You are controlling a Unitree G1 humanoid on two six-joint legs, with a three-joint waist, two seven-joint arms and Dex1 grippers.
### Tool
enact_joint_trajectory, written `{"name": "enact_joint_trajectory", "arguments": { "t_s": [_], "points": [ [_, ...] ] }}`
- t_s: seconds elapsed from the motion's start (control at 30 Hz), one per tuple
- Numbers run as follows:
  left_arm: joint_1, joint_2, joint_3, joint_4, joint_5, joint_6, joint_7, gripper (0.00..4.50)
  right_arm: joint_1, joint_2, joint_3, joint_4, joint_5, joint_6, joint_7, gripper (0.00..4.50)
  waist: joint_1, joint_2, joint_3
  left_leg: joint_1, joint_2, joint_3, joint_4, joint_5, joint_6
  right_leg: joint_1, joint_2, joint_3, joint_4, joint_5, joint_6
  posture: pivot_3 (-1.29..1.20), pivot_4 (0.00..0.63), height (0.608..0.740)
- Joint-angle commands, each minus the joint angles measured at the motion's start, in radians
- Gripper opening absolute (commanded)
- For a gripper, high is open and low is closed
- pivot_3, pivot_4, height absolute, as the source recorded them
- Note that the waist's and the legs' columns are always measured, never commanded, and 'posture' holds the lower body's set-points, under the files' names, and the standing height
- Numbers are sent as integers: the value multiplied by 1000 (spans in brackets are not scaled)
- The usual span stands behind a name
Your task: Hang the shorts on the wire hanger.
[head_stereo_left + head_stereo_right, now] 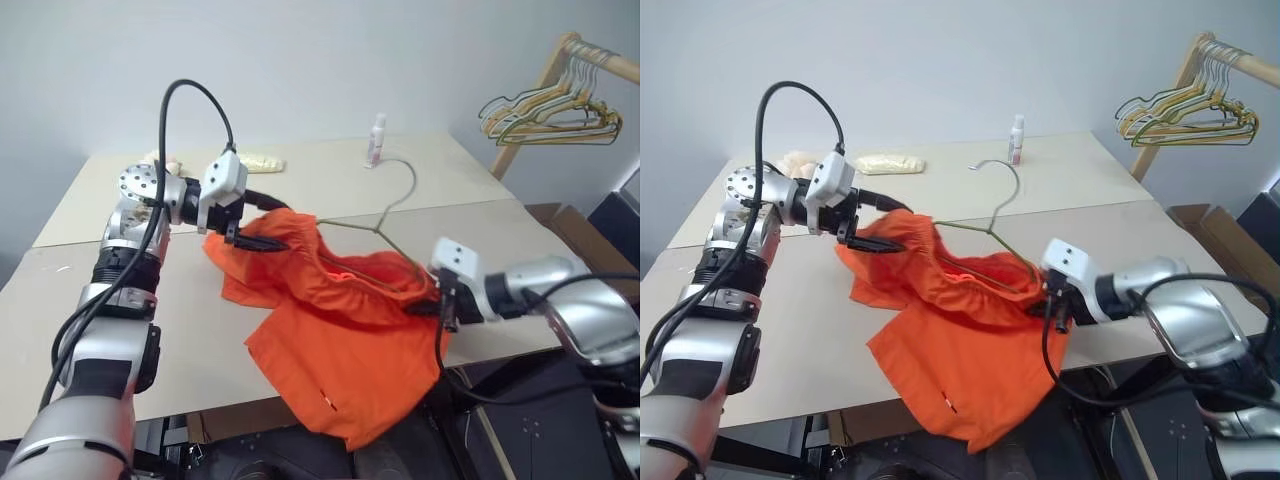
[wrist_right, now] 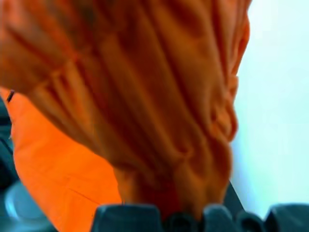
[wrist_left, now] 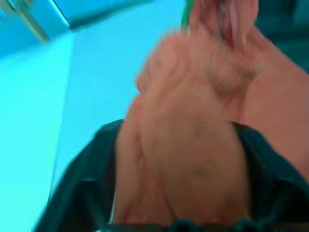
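The orange shorts are held up by the waistband above the beige table, and one leg hangs over its front edge. The thin wire hanger is partly inside them, hook toward the back, with both arms running into the waistband opening. My left gripper is lifted at the shorts' left end. It is open, and waistband cloth is bunched between its spread fingers. My right gripper is shut on the right end of the waistband, near the front edge.
A small white bottle stands at the back of the table, with a pale yellow cloth to its left. At the right rear, a wooden rack carries a bunch of coloured hangers. A cardboard box sits right of the table.
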Motion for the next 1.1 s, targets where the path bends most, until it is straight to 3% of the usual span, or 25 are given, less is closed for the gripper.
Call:
{"name": "enact_joint_trajectory", "arguments": {
  "t_s": [0.03, 0.23, 0.33, 0.5, 0.63, 0.8, 1.1],
  "points": [
    [25, -41, 105, -168, -107, 123, 173, 4154, 111, 30, -249, -107, 74, 179, -101, 0, 6, 0, 0, 0, 0, -1, 0, 0, 0, 0, 0, 0, 0, 0, 0, -258, 8, 740],
    [169, -158, 167, -571, -305, 462, 454, 4154, 188, 196, -622, -187, 52, 514, -312, 0, 9, 1, -1, 2, 1, -1, 0, 0, 0, 2, 0, 2, 1, 0, 0, -305, 26, 740],
    [215, -190, 178, -703, -370, 555, 547, 4154, 186, 249, -721, -204, 54, 562, -393, 0, 4, 1, -1, 1, 0, -1, -1, 0, 0, 1, -1, 3, 1, 0, 0, -327, 31, 740],
    [254, -238, 173, -825, -427, 592, 652, 4154, 12, 369, -977, -114, -4, 562, -681, 0, -22, 7, -3, 3, -1, 0, -2, 0, 0, 2, -1, 6, 0, 0, 0, -346, 35, 740],
    [260, -226, 172, -824, -438, 596, 676, 4154, -102, 359, -1074, -52, 37, 562, -816, 0, -43, 10, -3, 7, -1, 1, -7, 0, 0, 5, 1, 6, -1, 0, 0, -345, 35, 740],
    [269, -210, 164, -821, -443, 591, 684, 4154, -345, 294, -1182, 165, -38, 562, -1062, 0, -85, 15, -1, 17, -2, 1, -9, 0, 0, 18, 1, 8, -14, -1, 0, -344, 32, 740],
    [280, -192, 153, -827, -439, 579, 684, 4154, -536, 106, -1221, 511, -33, 562, -1274, 0, -91, 17, 0, 17, -4, 1, -10, 0, 0, 20, 2, 12, -17, -2, 1, -336, 30, 740]
  ]
}}
